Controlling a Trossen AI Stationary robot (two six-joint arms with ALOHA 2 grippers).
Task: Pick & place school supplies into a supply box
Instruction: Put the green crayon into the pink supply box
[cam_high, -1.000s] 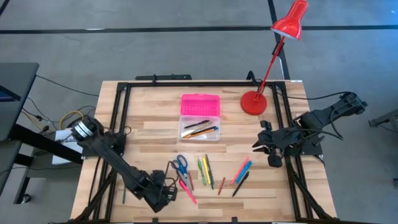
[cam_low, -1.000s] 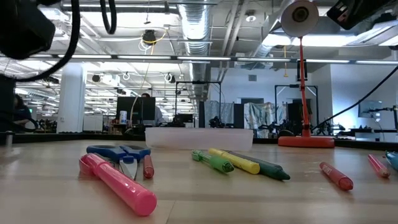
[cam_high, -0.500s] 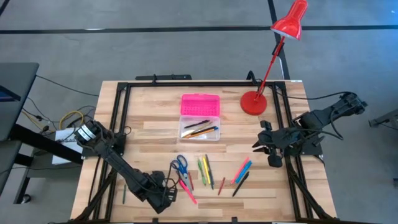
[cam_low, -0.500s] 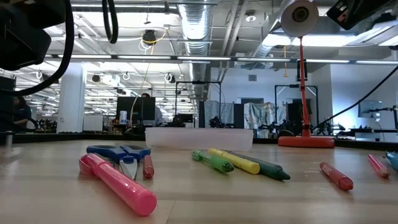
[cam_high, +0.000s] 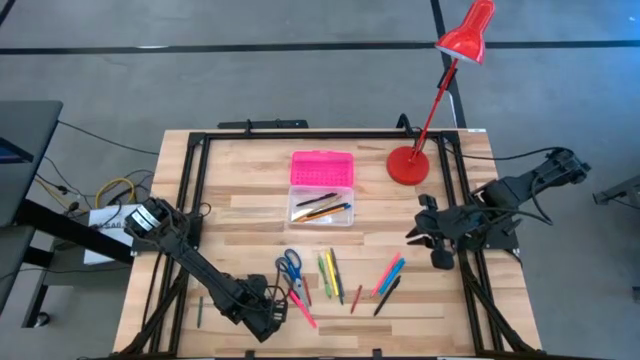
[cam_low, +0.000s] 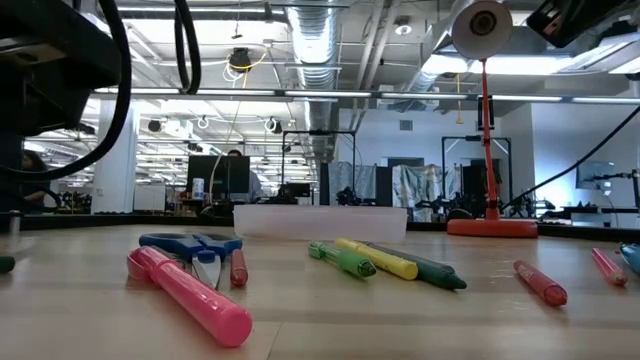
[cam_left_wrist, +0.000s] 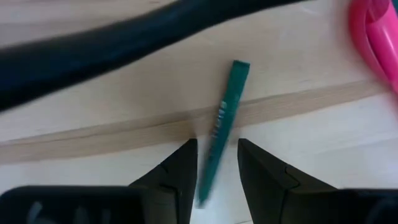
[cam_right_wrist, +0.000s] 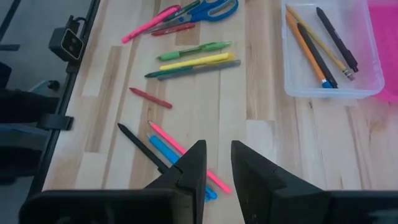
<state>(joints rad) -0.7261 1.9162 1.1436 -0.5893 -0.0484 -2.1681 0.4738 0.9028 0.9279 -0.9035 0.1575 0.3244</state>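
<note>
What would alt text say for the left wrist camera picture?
Two dark fingers of the left gripper stand apart astride the near end of a green pen lying on the light wooden table. A pink marker shows at one corner.

Pale wood table (cam_high: 240, 215), plank grain, black frame. Box: bright pink lid (cam_high: 322, 168), clear base (cam_high: 321, 212) holding orange, black and blue pens. Red lamp (cam_high: 440, 85) far right. Blue-handled scissors (cam_high: 290, 265). Pink marker (cam_low: 190, 296) near left. Green and yellow markers (cam_high: 330, 275) centre. Small red pencil (cam_right_wrist: 149, 98). Pink, blue, black pens (cam_high: 388, 277) right. Dark green pen (cam_left_wrist: 221, 127) between black fingers.
</note>
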